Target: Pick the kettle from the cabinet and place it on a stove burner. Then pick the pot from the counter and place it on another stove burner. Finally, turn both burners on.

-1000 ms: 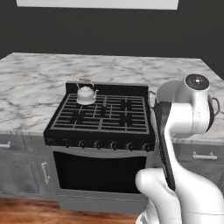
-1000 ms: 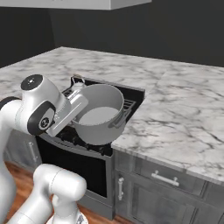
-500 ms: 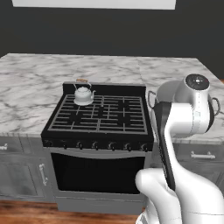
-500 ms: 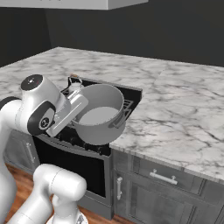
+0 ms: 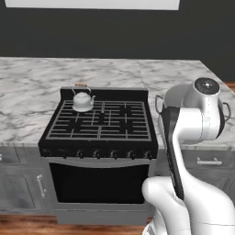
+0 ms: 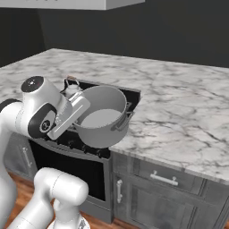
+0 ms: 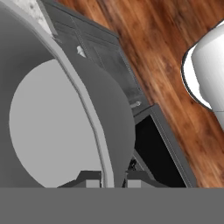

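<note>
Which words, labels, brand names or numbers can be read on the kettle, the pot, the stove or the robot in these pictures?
None can be read. The kettle, the pot, the stove with its knobs, and the marble counter carry no legible text, label, number or sign in any view.

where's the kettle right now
The kettle sits on the stove's back-left burner in the left base view, far from the pot clamped in the gripper.

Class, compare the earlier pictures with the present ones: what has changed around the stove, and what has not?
The base views have shifted slightly, so the camera moved a little; the arm and the held pot also moved a little to the right relative to the stove. The pincer still grips the rim of the pot, held tilted by the cooktop's right edge. The kettle remains on the back-left burner.
</note>
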